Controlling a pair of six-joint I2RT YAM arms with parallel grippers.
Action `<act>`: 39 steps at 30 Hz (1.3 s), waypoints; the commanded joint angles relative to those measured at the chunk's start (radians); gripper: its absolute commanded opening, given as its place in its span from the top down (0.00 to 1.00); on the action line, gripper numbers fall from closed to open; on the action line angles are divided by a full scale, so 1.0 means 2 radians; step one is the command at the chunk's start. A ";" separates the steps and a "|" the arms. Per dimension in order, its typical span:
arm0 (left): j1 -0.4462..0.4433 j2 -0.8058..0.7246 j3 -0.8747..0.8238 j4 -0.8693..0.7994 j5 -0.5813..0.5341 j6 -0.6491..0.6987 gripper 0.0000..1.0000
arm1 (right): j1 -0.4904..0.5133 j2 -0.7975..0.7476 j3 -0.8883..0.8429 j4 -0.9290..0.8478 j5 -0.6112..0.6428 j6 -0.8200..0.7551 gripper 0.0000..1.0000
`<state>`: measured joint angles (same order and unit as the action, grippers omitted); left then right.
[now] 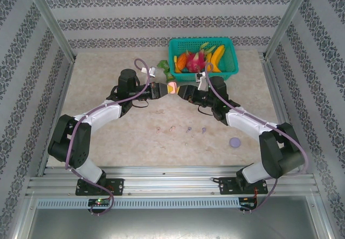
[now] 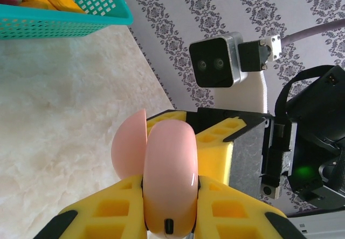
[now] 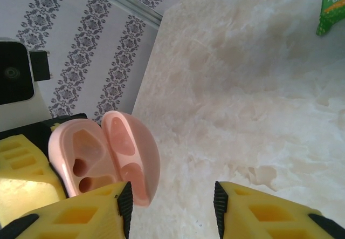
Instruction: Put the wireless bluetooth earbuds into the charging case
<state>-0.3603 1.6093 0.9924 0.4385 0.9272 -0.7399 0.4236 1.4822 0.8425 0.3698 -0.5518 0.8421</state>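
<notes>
The pink charging case [image 1: 172, 88] hangs above the table's middle with its lid swung open. My left gripper [image 1: 166, 89] is shut on its body [image 2: 170, 179], yellow fingers [image 2: 108, 212] pressing both sides. In the right wrist view the case [image 3: 86, 158] shows two vacant sockets, and its lid [image 3: 132, 152] lies against the left finger. My right gripper [image 3: 172, 201] faces the case from the right, open, with only table between its fingertips. Two pale pink earbuds [image 1: 159, 129] [image 1: 172, 128] and two purple earbuds [image 1: 188, 130] [image 1: 204, 130] lie in a row on the table nearer the bases.
A teal basket [image 1: 202, 40] of toy fruit stands at the back, right of centre, with a green packet [image 1: 163, 65] to its left. A round purple case [image 1: 235, 142] lies near the right arm. Metal frame posts and patterned walls close in the table.
</notes>
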 commanded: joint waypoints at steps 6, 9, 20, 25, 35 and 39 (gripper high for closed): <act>-0.003 0.002 -0.001 0.032 0.013 -0.004 1.00 | 0.010 0.010 0.014 0.021 -0.015 0.001 0.56; -0.002 0.002 -0.001 0.033 0.015 -0.005 1.00 | 0.009 0.011 0.014 0.020 -0.016 -0.003 0.58; -0.004 -0.001 -0.008 0.038 0.019 -0.008 1.00 | 0.005 0.029 0.037 0.019 -0.017 0.000 0.63; -0.004 -0.002 -0.008 0.038 0.019 -0.007 1.00 | 0.005 0.033 0.039 0.020 -0.019 0.000 0.69; -0.003 0.003 -0.007 0.032 0.016 -0.009 1.00 | 0.004 0.028 0.038 0.017 -0.025 -0.005 0.90; -0.004 0.004 -0.008 0.030 0.014 -0.010 0.96 | 0.004 0.026 0.041 0.014 -0.026 -0.006 0.95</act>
<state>-0.3595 1.6112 0.9813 0.4591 0.9226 -0.7471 0.4297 1.5337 0.8902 0.3843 -0.5941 0.8387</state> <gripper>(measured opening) 0.209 0.063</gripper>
